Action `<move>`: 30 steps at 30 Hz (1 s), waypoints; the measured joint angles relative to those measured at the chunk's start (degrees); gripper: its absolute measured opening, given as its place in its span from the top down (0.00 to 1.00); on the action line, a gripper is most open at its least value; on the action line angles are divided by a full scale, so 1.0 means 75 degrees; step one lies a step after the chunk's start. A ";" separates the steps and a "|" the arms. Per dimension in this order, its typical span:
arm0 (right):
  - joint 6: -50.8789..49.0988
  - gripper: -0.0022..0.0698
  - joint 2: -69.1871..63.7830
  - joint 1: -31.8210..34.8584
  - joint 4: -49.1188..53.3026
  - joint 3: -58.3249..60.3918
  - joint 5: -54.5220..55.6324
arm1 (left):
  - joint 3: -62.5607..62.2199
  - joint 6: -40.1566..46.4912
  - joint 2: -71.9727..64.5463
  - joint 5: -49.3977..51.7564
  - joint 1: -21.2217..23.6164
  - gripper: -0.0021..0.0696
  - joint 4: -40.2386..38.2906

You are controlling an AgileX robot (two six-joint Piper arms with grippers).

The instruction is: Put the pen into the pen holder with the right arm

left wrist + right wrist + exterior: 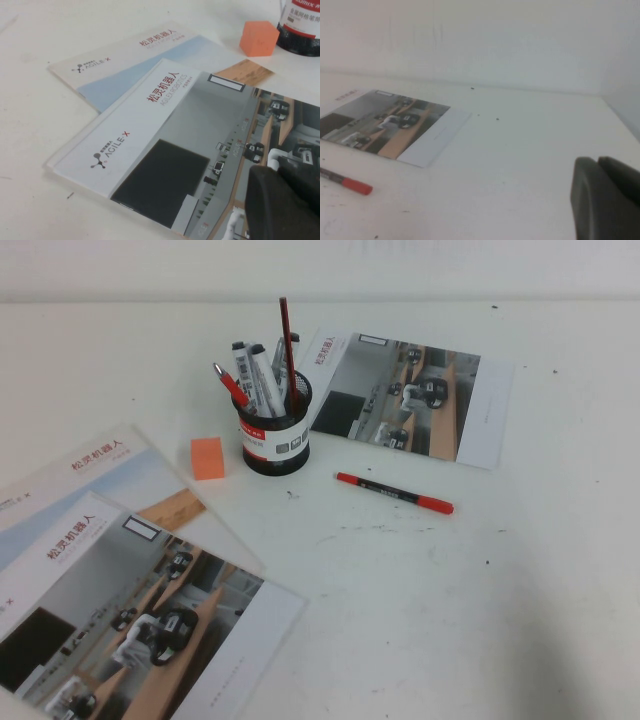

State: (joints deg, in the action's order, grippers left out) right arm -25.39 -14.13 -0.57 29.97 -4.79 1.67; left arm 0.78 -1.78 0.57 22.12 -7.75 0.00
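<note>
White table; pen half hidden inside pen holder.

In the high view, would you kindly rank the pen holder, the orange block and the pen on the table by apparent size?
1. Pen holder, largest.
2. Pen on the table, longer but slimmer.
3. Orange block, smallest.

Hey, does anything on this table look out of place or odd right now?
One red pen with a black printed mid-section lies loose on the white table, right of the round black wire-mesh pen holder. Nothing is spilled or damaged. The left gripper and right gripper touch nothing.
</note>
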 joint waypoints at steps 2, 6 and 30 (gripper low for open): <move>0.0000 1.00 0.0229 0.0000 -0.0004 0.0120 0.0000 | 0.0000 0.0000 0.0000 0.0000 0.0000 0.97 0.0000; 0.0184 1.00 0.0861 0.0003 -0.0553 0.0519 -0.0222 | 0.0000 0.0000 0.0000 0.0000 0.0000 0.97 0.0000; 0.2828 1.00 0.1945 0.0003 -0.4943 0.0839 -0.2861 | 0.0000 0.0000 0.0000 0.0000 0.0000 0.97 0.0000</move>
State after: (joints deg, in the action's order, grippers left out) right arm -4.18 0.46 -0.55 -7.10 1.50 -19.79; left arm 0.78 -1.78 0.57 22.12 -7.75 0.00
